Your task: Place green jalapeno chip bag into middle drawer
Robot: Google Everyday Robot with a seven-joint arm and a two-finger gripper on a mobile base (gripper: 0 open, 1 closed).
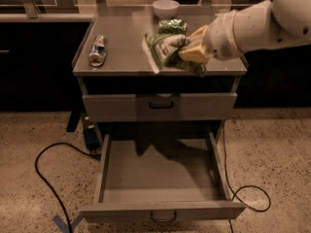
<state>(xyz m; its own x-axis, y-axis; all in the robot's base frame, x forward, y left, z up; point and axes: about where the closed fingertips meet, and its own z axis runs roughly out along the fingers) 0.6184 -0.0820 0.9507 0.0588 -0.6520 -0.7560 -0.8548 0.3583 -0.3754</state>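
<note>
The green jalapeno chip bag (167, 52), crumpled green foil with a pale panel, hangs in the air above the right front of the grey cabinet top (126, 47). My gripper (190, 51) comes in from the right and is shut on the bag's right side. The middle drawer (163, 178), the lowest one, is pulled fully open below, and nothing shows inside it. The drawer above it (160, 106) is closed.
A green can and a white bowl (165, 8) sit at the back of the cabinet top. A metal can (97, 50) lies on its left side. A black cable (53, 164) runs on the floor left of the drawer, another at right.
</note>
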